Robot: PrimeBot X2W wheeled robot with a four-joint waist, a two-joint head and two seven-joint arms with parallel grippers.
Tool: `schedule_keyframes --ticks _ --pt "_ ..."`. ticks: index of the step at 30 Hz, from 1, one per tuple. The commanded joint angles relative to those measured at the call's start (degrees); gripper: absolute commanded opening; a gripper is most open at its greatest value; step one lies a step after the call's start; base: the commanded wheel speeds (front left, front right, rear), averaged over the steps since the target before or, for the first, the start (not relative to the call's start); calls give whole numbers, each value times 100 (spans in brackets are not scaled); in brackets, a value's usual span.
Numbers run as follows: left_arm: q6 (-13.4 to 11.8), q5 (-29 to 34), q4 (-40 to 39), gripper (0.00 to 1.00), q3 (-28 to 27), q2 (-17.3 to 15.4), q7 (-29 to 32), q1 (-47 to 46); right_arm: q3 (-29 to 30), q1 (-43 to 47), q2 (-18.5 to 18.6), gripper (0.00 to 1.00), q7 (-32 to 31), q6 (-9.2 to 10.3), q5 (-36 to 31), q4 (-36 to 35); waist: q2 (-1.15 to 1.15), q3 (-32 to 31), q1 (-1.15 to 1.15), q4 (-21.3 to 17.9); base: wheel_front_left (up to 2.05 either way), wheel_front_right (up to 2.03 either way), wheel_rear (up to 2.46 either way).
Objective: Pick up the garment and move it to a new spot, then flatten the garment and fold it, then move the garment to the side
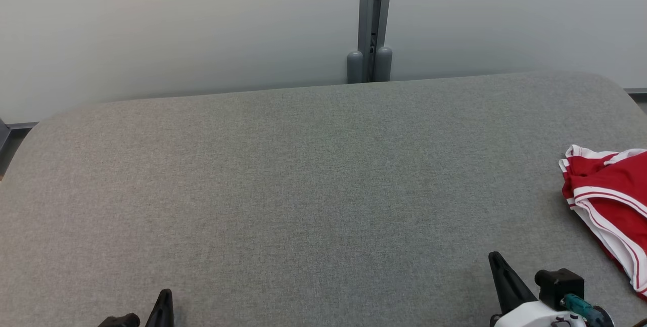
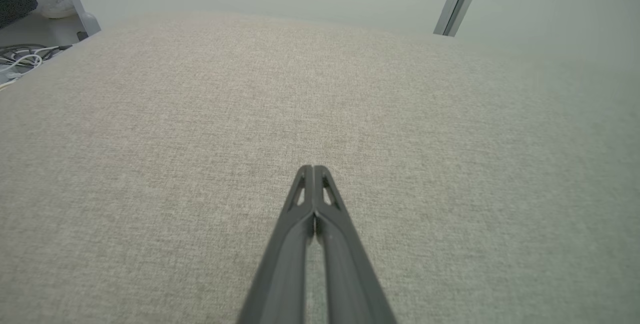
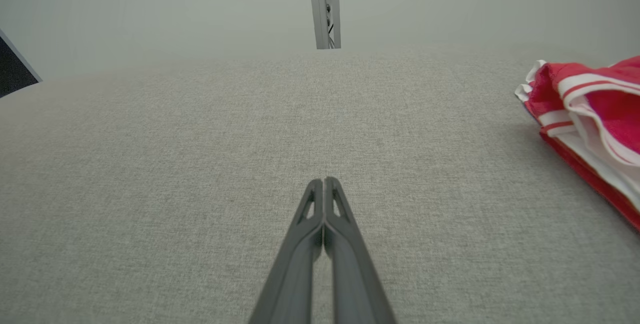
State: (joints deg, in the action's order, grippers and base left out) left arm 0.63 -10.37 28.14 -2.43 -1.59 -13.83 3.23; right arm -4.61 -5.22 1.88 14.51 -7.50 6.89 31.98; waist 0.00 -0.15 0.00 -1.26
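The left gripper (image 2: 313,168) has its jaws shut tight; its two dark fingers (image 2: 287,249) press together at the tips, with just a thin slit between them lower down; they grip only each other. It sits low at the near left and points out over the grey tabletop (image 1: 303,190); the tips do not touch the cloth top. The right gripper (image 3: 324,180) is the same; its jaws are shut tight, tip against tip; it sits at the near right of the tabletop and points toward the far side.

The garment (image 1: 614,195) is red with white stripes; it lies folded in layers on the right side of the tabletop, and part of it runs out of the picture. It is to the right of the right gripper and a little farther away; the two are apart, with plain grey tabletop between them. The left gripper is well apart from the garment, on the other side of the tabletop.

Behind the tabletop stands a pale wall (image 1: 177,24); a grey post (image 1: 373,13) runs up it near the middle, with two round grey caps (image 1: 355,66) at its foot. Past the far left corner of the tabletop, in the left wrist view, some cables (image 2: 25,56) lie on the floor (image 2: 30,28).
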Motion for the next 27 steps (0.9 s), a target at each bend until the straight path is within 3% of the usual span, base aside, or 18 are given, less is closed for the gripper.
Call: schedule_keyframes --ticks 1,27 --pt "40 -348 -102 0 -71 -52 98 -158 86 -144 27 0 -105 0 370 -137 0 0 0 3 0 0 0" --pt "249 -2848 -566 0 -143 -85 676 -395 386 -117 57 0 -712 0 2967 -707 0 7 0 29 0 0 0"
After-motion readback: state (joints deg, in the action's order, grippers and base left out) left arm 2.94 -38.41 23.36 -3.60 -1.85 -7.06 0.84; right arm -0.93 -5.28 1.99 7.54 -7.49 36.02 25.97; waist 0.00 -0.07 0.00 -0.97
